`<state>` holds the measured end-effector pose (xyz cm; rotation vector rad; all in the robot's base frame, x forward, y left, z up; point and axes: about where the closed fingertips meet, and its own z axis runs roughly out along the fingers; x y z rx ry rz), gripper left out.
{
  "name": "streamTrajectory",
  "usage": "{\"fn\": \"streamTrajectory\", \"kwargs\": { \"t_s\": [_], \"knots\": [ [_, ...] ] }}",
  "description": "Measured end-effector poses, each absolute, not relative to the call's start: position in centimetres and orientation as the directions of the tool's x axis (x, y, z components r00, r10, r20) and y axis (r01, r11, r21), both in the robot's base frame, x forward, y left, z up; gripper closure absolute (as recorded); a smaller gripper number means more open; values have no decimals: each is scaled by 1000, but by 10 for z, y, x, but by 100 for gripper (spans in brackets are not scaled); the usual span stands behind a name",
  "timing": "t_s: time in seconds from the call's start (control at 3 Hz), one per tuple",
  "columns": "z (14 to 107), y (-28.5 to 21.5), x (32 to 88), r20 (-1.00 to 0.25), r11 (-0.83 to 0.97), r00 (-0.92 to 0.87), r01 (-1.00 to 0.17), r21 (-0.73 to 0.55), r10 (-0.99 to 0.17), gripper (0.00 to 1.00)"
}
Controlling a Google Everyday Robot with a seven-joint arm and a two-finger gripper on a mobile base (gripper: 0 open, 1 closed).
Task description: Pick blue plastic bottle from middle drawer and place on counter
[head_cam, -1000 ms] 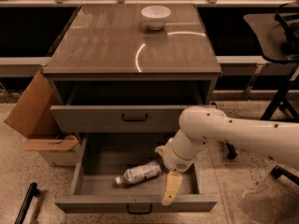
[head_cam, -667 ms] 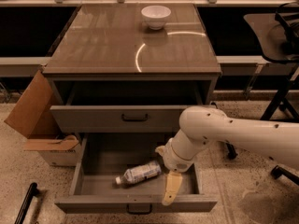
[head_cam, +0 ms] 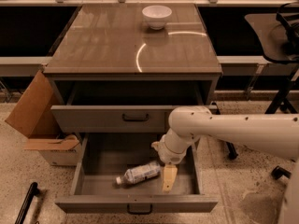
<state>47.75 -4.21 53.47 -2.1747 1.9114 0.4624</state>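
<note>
The blue plastic bottle lies on its side in the open middle drawer, its white cap pointing left. My gripper hangs down inside the drawer just to the right of the bottle's base, close beside it; I cannot see whether it touches. The white arm reaches in from the right. The glossy counter tops the cabinet above.
A white bowl stands at the back of the counter. The drawer above, with a tall flat front, is slightly pulled out. A cardboard box stands left of the cabinet. A dark stand is at the right.
</note>
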Motion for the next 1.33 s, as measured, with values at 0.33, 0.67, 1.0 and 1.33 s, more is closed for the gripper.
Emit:
{"fn": "streamTrajectory", "kwargs": {
  "t_s": [0.33,0.67,1.0,1.33],
  "knots": [
    [502,-34,504,-348,-186,169,-982,16,-922,0],
    [470,-21,522,-328,-229,218,-973,-6,-919,0],
    [444,-7,534,-322,-264,259,-964,-31,-911,0],
    [423,10,537,-307,-290,290,-956,-47,-907,0]
  ]
}}
